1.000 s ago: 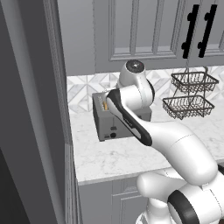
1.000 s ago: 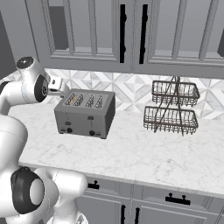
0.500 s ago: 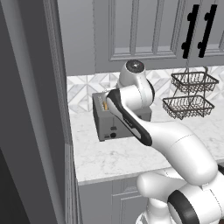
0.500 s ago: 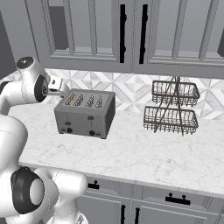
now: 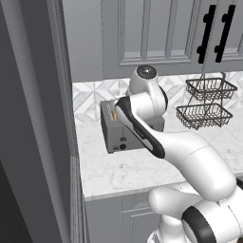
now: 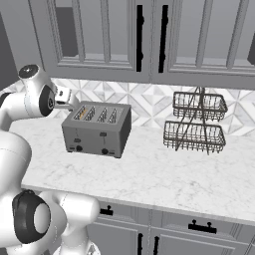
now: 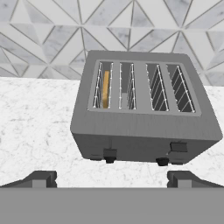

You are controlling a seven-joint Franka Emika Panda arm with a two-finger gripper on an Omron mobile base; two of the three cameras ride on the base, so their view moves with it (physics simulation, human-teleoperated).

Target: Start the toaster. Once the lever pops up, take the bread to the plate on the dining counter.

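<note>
The grey four-slot toaster [image 7: 144, 113] stands on the marble worktop, also seen as the toaster [image 6: 97, 130] and the toaster [image 5: 116, 136]. The bread [image 7: 105, 89] sits upright in the leftmost slot, its golden edge showing as the bread [image 6: 81, 113]. Two black knobs and two dark slider levers [image 7: 178, 146] line the toaster's front face. My gripper [image 7: 112, 179] hovers above and in front of the toaster, open, with its tips far apart and nothing between them. The plate and the dining counter are out of view.
A two-tier wire basket [image 6: 195, 124] stands on the worktop to the right of the toaster. Wall cabinets with black handles [image 6: 139, 37] hang overhead. A tall grey panel [image 5: 33, 118] borders the worktop on the left. The tiled backsplash [image 7: 52, 39] is close behind the toaster.
</note>
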